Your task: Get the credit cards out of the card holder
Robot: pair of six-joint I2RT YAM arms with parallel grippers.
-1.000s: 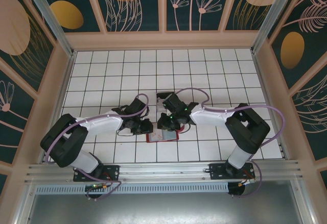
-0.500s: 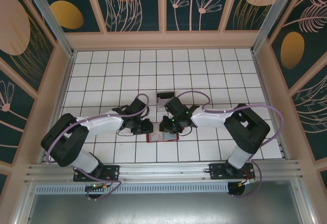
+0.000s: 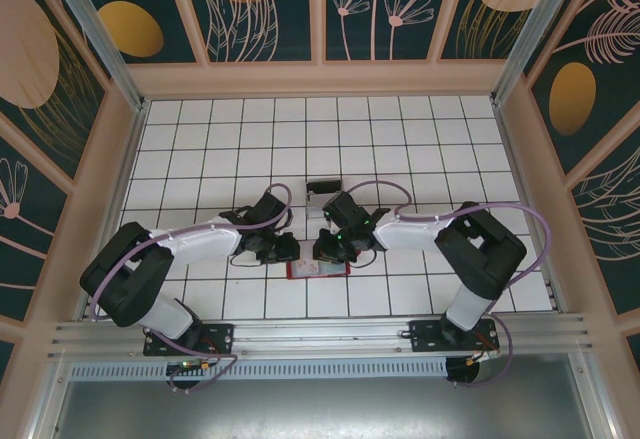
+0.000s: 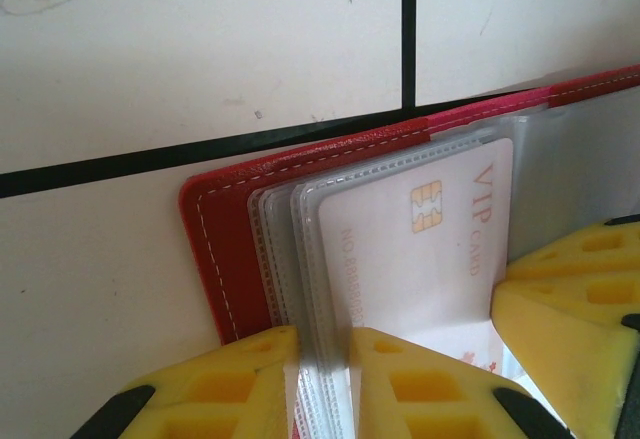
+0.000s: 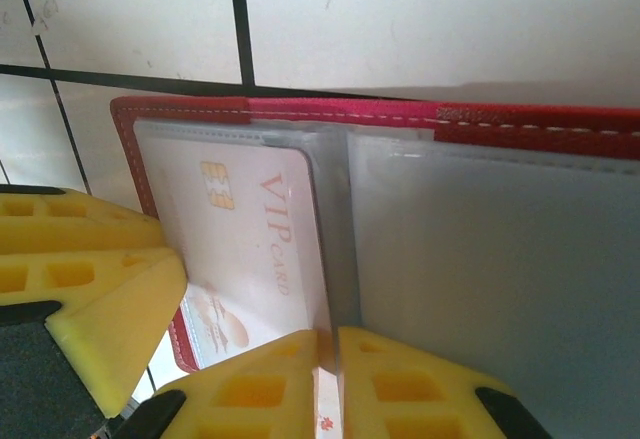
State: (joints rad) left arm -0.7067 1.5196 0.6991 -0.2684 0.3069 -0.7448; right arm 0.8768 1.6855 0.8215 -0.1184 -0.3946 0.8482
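While red folding card holder [image 3: 318,269] lies open on white tiled worktop [image 3: 230,149] between both arms, left fingers [image 4: 230,384] pinch its grey-clear plastic sleeves [image 4: 282,249] tight. Right fingers [image 5: 250,394] slightly apart on sleeve edge beside white VIP credit card [image 5: 250,249]. Card sits inside sleeve, gold chip showing. Holder near front edge, midway between arm bases.

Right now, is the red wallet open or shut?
Open. The wallet lies spread flat, clear sleeves facing up, with a white VIP card tucked in one.
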